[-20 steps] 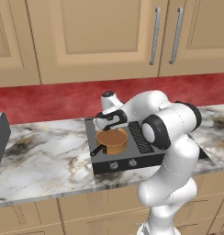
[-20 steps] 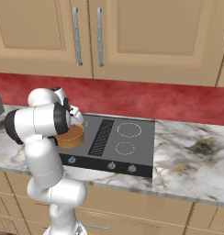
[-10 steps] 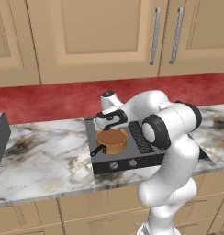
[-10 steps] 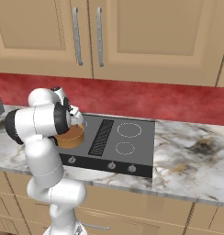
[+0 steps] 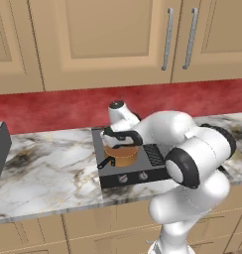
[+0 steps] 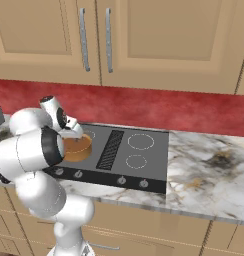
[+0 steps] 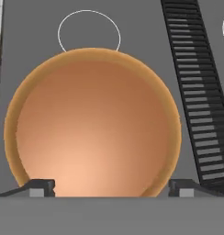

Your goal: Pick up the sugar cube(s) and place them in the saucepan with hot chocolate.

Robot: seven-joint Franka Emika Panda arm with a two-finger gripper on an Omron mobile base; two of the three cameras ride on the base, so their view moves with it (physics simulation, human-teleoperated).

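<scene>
The arm has visibly shifted since earlier: gripper [image 7: 111, 186] hangs over the saucepan [image 7: 93, 124], fingers [image 7: 40, 187] spread wide and empty, positioned for dropping; no cube visible.

White arm [image 6: 36, 150] at the left, bent over the black cooktop [image 6: 119, 155] set into the marble table [image 6: 209, 180]. Copper saucepan [image 6: 76, 148] on the cooktop's left part, orange-brown inside, partly hidden behind the arm. Tool [image 6: 73, 131] just above the pan's rim. Ribbed vent strip down the cooktop's middle, ring marks to its right. Red backsplash and wooden cupboards [image 6: 144, 40] behind.
</scene>
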